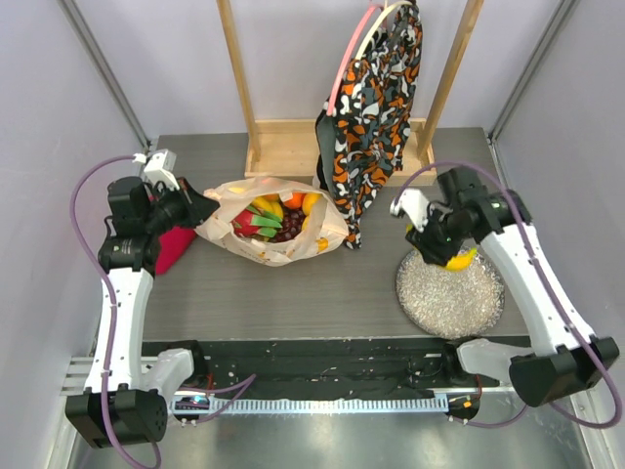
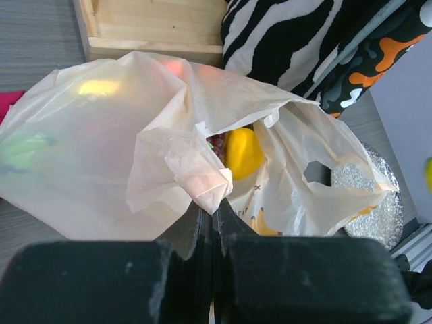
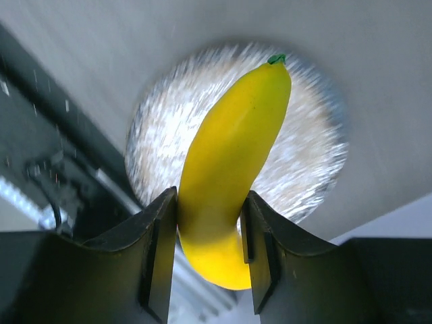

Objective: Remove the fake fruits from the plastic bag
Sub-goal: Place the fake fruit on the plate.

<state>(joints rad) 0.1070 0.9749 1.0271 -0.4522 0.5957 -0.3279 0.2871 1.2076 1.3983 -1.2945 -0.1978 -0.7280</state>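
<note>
- Right fingers (image 3: 158, 250), near right: clamped on a banana (image 3: 229, 155) above the plate (image 1: 459, 303); released high, it may roll off.
- Left fingers (image 2: 202, 233), far left: pinched shut on the bag (image 2: 101, 148) rim; thin film may slip or tear.
- Other fruits (image 1: 278, 220): inside the bag, centre.

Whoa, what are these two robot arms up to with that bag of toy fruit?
They are emptying toy fruit out of a bag. The left claw is shut on the edge of the plastic bag, pinching it near its opening. The right claw grips a yellow banana and holds it over the glittery silver plate. Several other fruits lie inside the bag, waiting to be taken out.
</note>
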